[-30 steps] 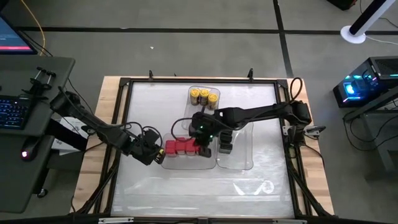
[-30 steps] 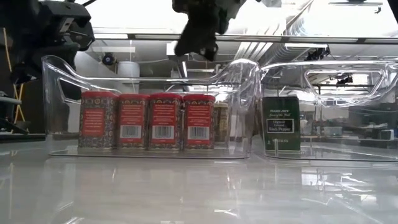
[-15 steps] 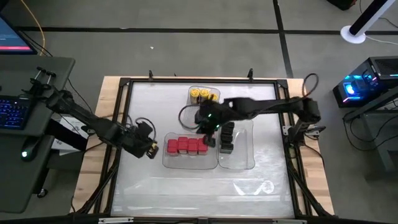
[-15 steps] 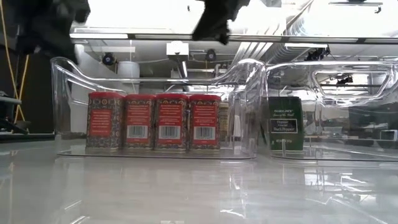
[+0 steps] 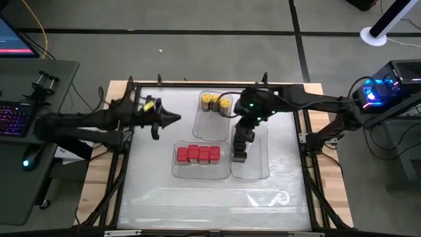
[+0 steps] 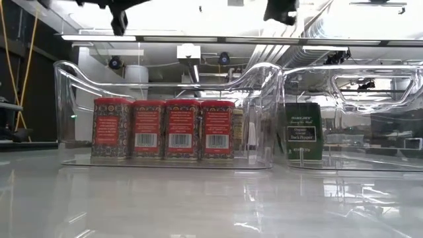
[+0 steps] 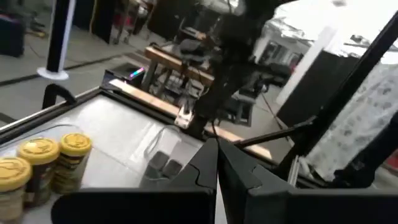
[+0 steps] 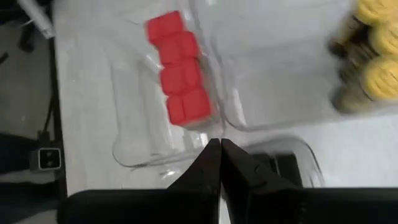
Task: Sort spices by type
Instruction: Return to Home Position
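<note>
Four red square-topped tins (image 5: 197,154) stand in a row inside a clear tray (image 5: 176,172); the low view shows their labels (image 6: 158,129). Round yellow-lidded jars (image 5: 216,102) stand in the far clear tray. Dark blocky containers (image 5: 239,150) stand in the right clear tray, one with a green label (image 6: 303,132). My left gripper (image 5: 176,120) hangs shut above the table's far left part, pointing toward the jars (image 7: 43,163). My right gripper (image 5: 247,120) is shut, raised over the gap between the jars and the dark containers. Its wrist view looks down on the tins (image 8: 179,71).
The three clear trays sit close together at the table's middle. A raised dark frame (image 5: 131,89) runs around the table. Bare tabletop (image 5: 210,197) lies near the near edge and to the left of the trays. A desk with a keyboard (image 5: 13,118) stands beyond the left edge.
My left gripper has drawn away from the left end of the red tins' tray, rising and swinging toward the far side. My right gripper has lifted from above the red tins and moved toward the far right. The tray with the tins has slid slightly to the right.
</note>
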